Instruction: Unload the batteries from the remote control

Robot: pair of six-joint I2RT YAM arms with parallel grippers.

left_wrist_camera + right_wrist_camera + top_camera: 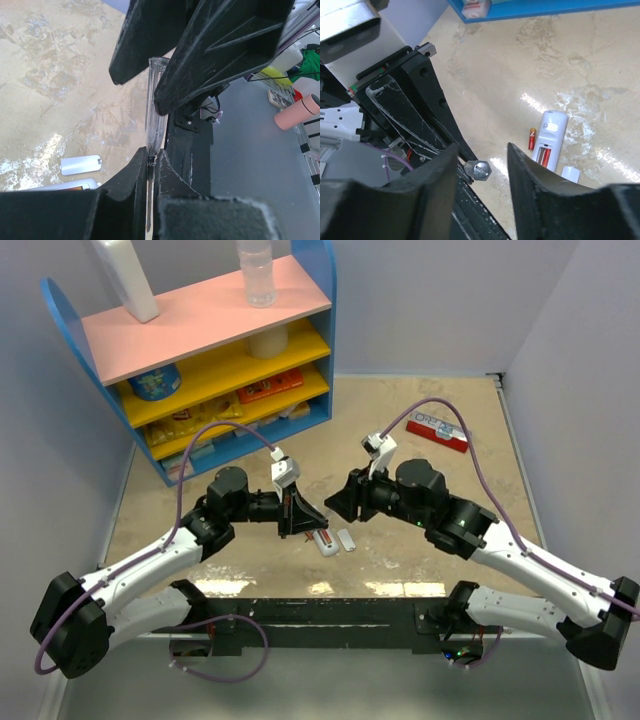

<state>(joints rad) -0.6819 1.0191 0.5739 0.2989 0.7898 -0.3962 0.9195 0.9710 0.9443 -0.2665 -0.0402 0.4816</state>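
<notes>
left gripper [151, 155] clamps clear plastic-handled tool [154, 105], end offered to right gripper [481, 150], jaws apart around it, likely handover; slim white remote control [551, 135] lies bay-up.

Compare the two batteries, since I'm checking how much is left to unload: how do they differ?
The loose battery lies on the table beside the remote control; the seated battery sits in the remote's open bay. The loose battery shows its whole length and a yellowish tip; the seated battery is partly sunk in the bay. Both are thin, red-orange and lie roughly along the remote.
</notes>
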